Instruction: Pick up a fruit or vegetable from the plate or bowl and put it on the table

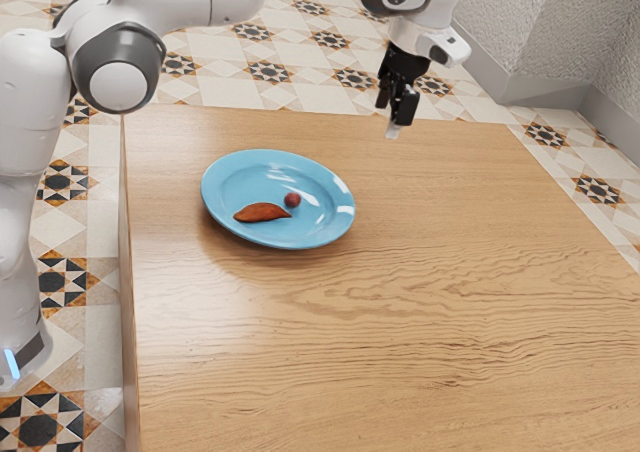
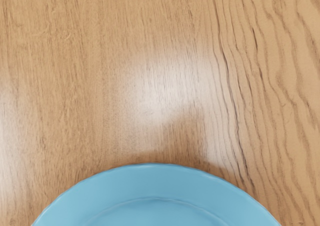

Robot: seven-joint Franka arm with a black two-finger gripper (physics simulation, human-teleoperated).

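Note:
The black gripper [image 1: 388, 118] hangs in the air over the table's far part, off to the exterior view's right of the blue plate and higher than it. Its two fingers stand apart with nothing visible between them. On the plate [image 1: 235, 178] lie a reddish-brown, elongated piece of produce [image 1: 262, 212] with pointed ends and, close to one end of it, a small round dark-red fruit [image 1: 292, 200]. In the wrist view, part of the plate [image 2: 150, 181] shows its rim and some of its inner surface.
Bare wooden tabletop [image 1: 430, 302] extends around the plate, toward the exterior view's right and its near side. The table's far edge runs just behind the gripper. Patterned floor tiles and a pale wall [image 1: 560, 32] lie beyond.

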